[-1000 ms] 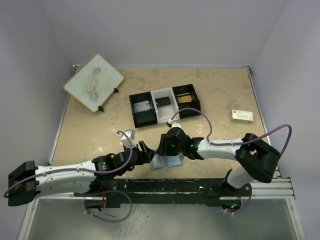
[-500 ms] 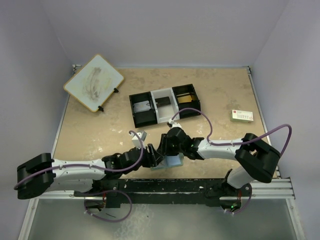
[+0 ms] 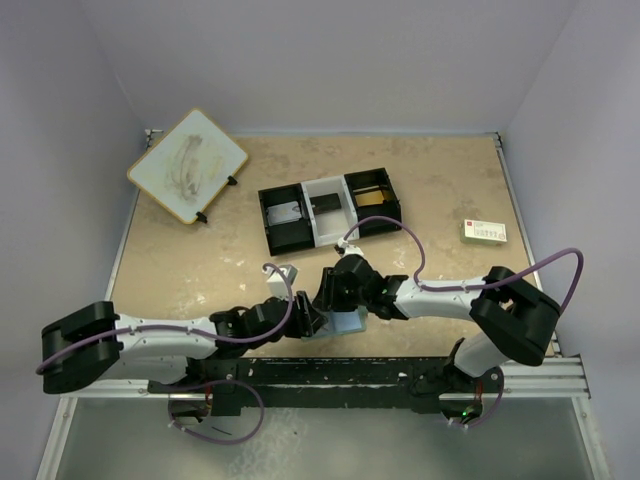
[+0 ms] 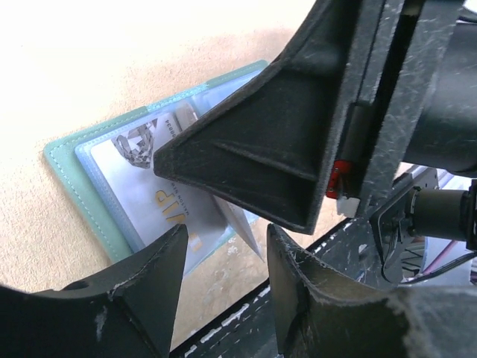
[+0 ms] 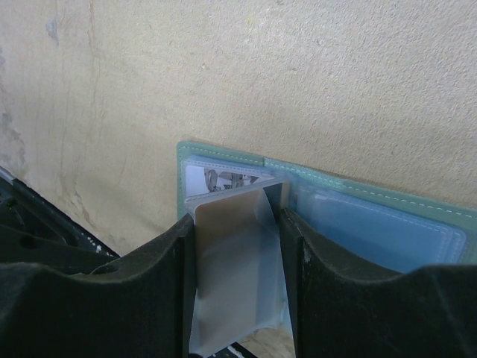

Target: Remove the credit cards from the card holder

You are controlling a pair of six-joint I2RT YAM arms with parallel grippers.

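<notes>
The grey-green card holder [image 3: 345, 322] lies open near the table's front edge, its pale-blue pockets [image 5: 373, 227] facing up. My right gripper [image 3: 326, 292] is part open around a pale bluish-grey card [image 5: 235, 261] that stands tilted in a clear sleeve between its fingers [image 5: 153, 291] over the holder's left half. A white card with gold "VIP" print [image 4: 153, 198] lies in the left pocket beneath. My left gripper [image 3: 306, 322] is open and empty at the holder's left front corner [image 4: 74, 183], just under the right gripper's finger [image 4: 298, 127]. No orange-gold card shows in the holder.
A black-and-white three-compartment tray [image 3: 330, 212] stands behind the holder. A white box with red and green print [image 3: 484, 232] lies at the right. A tilted whiteboard [image 3: 188, 165] is at the back left. The black mounting rail [image 3: 340, 370] runs just in front of the holder.
My left arm has swung right and its open gripper has closed in on the holder's left edge. The right gripper has stayed put with the card.
</notes>
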